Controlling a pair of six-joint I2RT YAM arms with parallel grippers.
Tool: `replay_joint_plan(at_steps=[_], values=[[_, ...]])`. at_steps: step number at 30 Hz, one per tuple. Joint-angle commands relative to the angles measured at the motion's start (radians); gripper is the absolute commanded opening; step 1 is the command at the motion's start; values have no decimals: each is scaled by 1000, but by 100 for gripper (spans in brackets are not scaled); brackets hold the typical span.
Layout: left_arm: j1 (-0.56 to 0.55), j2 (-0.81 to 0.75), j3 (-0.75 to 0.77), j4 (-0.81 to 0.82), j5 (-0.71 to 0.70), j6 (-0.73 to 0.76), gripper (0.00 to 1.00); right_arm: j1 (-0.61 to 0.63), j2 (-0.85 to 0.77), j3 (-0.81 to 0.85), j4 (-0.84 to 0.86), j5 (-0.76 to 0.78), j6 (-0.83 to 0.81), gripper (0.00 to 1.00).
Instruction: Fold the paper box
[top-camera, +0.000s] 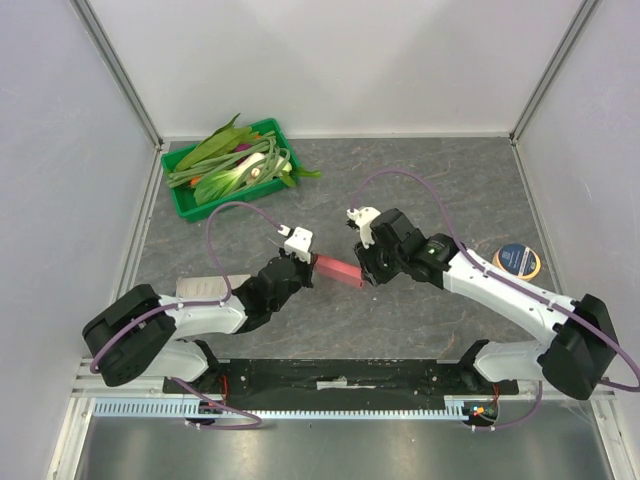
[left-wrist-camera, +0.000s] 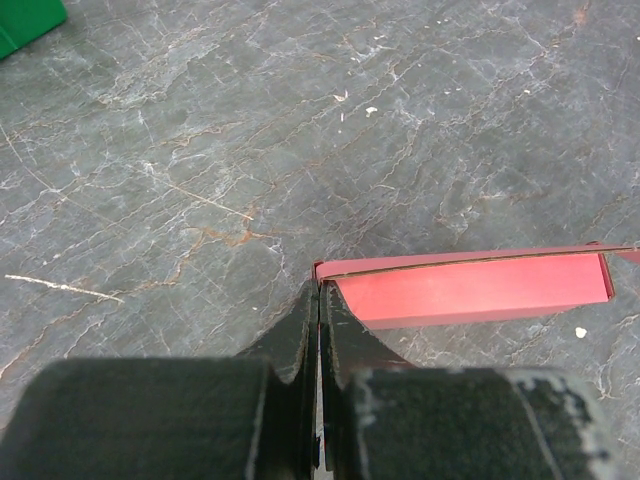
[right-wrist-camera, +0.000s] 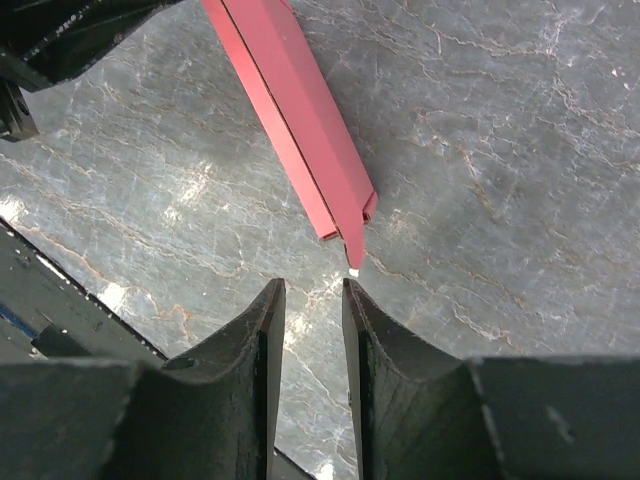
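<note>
Nearest the lens in the left wrist view, the left gripper (left-wrist-camera: 319, 298) is seen with its dark fingers pressed together, and a thin corner of the paper box (left-wrist-camera: 470, 290) is pinched between their tips. From that pinch the pink-red box is extended to the right as a long, flattened strip over the grey marbled tabletop (left-wrist-camera: 200, 150). Whether it rests on the surface or is held clear of it cannot be told.

In the right wrist view the right gripper (right-wrist-camera: 312, 288) is shown with its jaws parted by a narrow gap, and nothing is held between them. The free end of the box is found just ahead of the fingertips, close to the right-hand one. Contact cannot be confirmed. A folded, channel-like section at that end is visible in the left wrist view too.

From the top view the box is located at the middle of the tabletop, spanning between the two grippers. The jaw positions are not resolved there. A green tray (top-camera: 176, 195) filled with vegetables (top-camera: 235, 165) is recorded at the far left, and a roll of tape (top-camera: 519, 261) beside the right arm. Only a corner of the tray is caught by the left wrist camera.
</note>
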Motion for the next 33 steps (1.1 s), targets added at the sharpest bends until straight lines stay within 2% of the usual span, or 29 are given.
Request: replay_joint_plan(at_steps=[1,7,13,29,33], values=[[-19,36,0,-123,-26,-39,2,28,40,1,79,34,17,36],[-30,40,10,-131,-32,-28,2,45,77,8,79,102,-7,37],[-34,36,10,-135,-38,-23,2,43,91,8,70,157,-18,30],[-45,36,11,-137,-41,-23,2,43,103,21,53,225,-27,32],[-45,36,13,-138,-42,-22,2,45,118,21,82,222,-27,26]])
